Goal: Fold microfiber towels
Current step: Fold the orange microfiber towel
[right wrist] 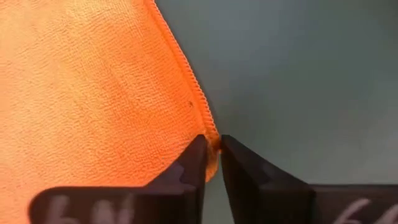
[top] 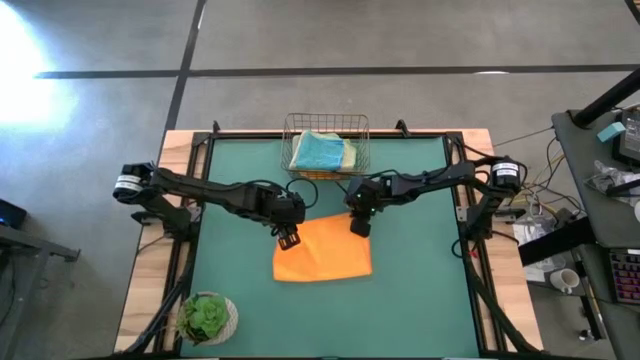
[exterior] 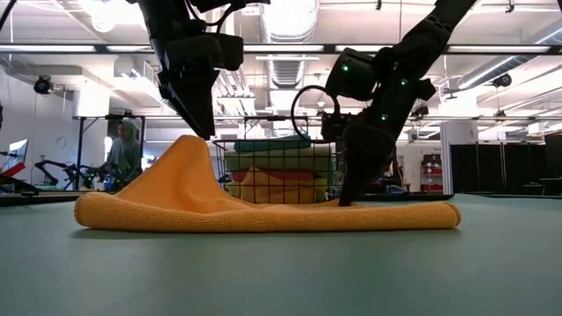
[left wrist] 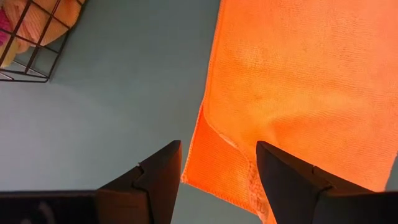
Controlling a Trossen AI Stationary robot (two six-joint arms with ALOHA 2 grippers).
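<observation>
Two end effectors work the orange towel (top: 322,252) mid-worktop: right end effector (right wrist: 212,155) pinches its corner; align open left end effector (left wrist: 217,180) before closing.

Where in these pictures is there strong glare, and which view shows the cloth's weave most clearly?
High view: a bright glare patch washes out the floor at the upper left corner. Low view: ceiling lights shine brightly, leaving both arms as dark shapes. Right wrist view: the orange towel weave and stitched hem look sharpest.
</observation>
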